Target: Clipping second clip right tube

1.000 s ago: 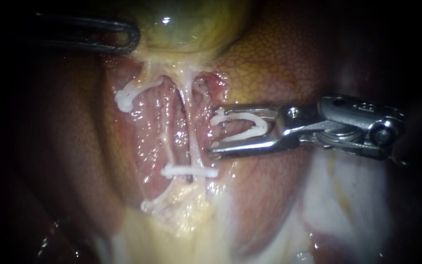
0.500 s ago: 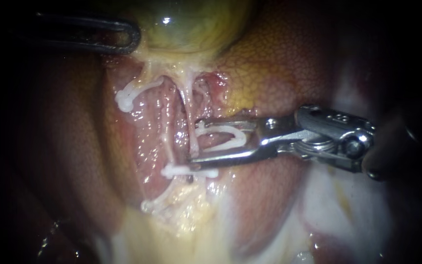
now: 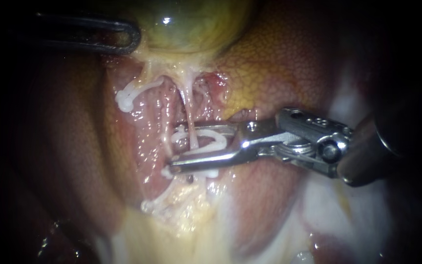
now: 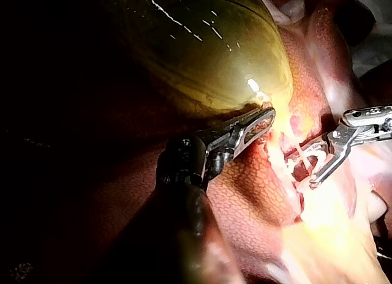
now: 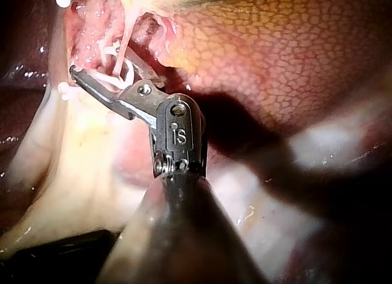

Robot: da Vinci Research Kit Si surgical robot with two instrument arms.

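Endoscope view: the right instrument (image 3: 173,146) has advanced from the right over the last second. Its jaws, which were short of the right tube (image 3: 189,115), now straddle it. They stand apart and hold an unclosed loaded clip (image 3: 211,143), and the tube runs through its mouth. By this judgement the clip is placed and only closure remains. The lower jaw lies just beside the placed clip (image 3: 211,173), so there is no room on that side, while bare tube remains toward the gallbladder (image 3: 191,24). The jaw tips reach past the tube, near the neighbouring strand. The left instrument (image 3: 123,38) rests at the gallbladder's edge, well apart; its hold cannot be told

Left wrist view: the left instrument (image 4: 260,122) lies against the gallbladder (image 4: 202,51), over the liver (image 4: 245,192). The right instrument (image 4: 303,168) sits ahead of it, with clear space between them

Right wrist view: the right instrument (image 5: 101,63) encloses the right tube (image 5: 124,42), and pale tissue crowds the far jaw
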